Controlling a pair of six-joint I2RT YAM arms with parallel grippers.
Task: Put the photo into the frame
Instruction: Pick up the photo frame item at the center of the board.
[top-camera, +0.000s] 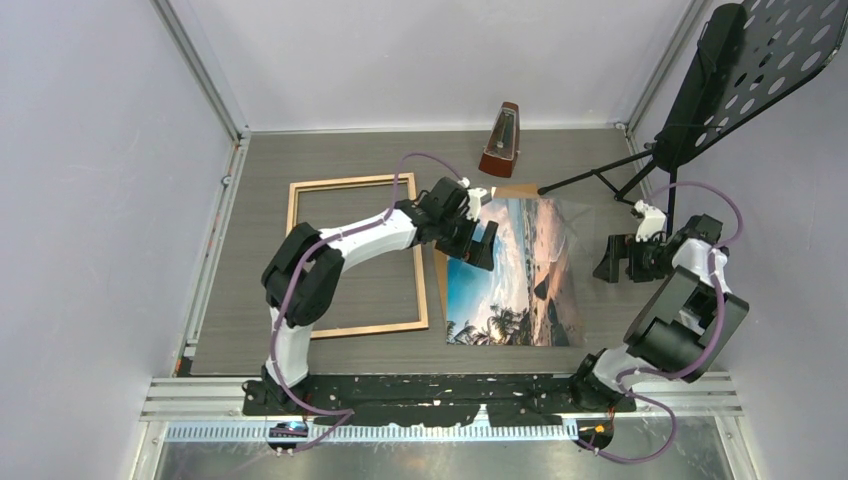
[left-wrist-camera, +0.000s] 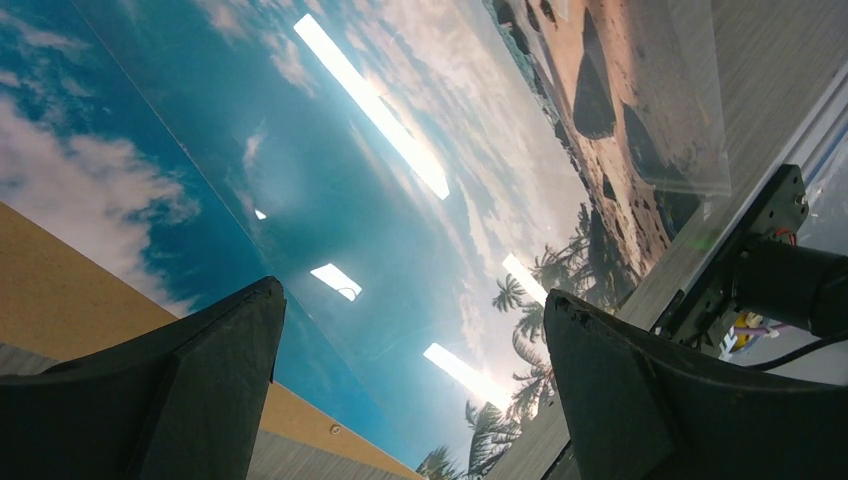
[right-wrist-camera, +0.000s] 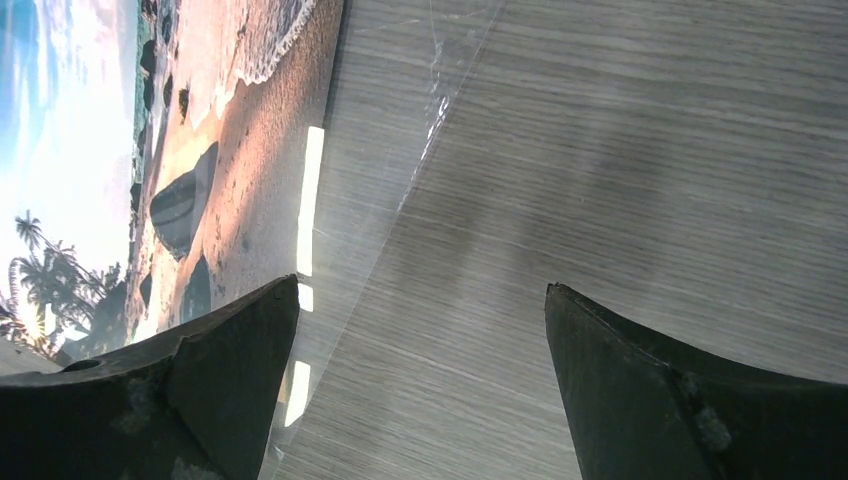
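Grey table (top-camera: 300, 160), left gripper (top-camera: 478, 243) spread above photo (top-camera: 520, 290)

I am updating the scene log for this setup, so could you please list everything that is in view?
frame: 1, light wood, flat on the left half of the table, table showing through it
photo: 1, blue sky and sandy beach, face up to the right of the frame
backing sheet: 1, brown, under the photo, showing past its left edge
clear pane: 1, transparent, lying skewed over the photo, overhanging its right side
metronome: 1, reddish brown, far centre of the table
music stand: 1, black, far right corner
table: 1, grey wood grain
left gripper: 1, black, open, above the photo
right gripper: 1, black, open, above the table at the pane's right edge
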